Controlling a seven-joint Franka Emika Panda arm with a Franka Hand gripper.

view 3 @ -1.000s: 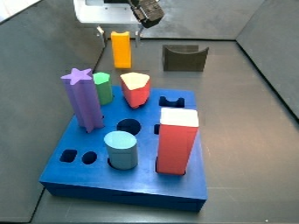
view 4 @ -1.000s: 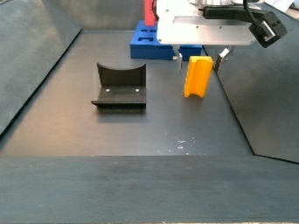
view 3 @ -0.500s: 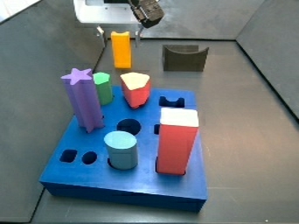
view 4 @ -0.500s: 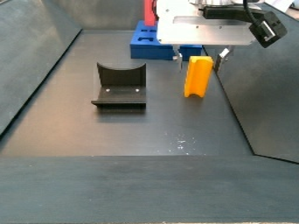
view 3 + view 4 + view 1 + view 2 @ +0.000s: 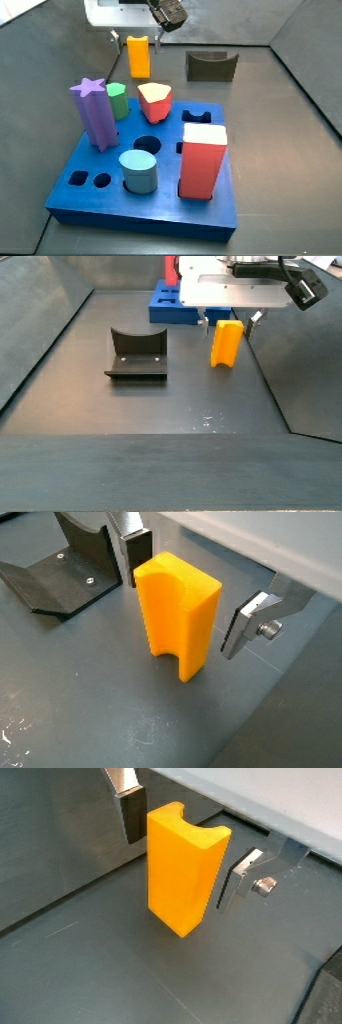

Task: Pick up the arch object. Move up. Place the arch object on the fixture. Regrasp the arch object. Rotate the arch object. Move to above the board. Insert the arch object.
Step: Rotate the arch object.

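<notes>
Nearest, board: blue slab, bearing pegs and red block.
Arch object: upright on the floor beyond the board, at 9 o'clock from the fixture.
Gripper: straddling the arch object, fingers spread, small gaps either side, no contact visible in both wrist views.

The gripper hangs low over the floor, pointing straight down, its silver fingers spread apart on either side of the arch object, not touching it.
</notes>
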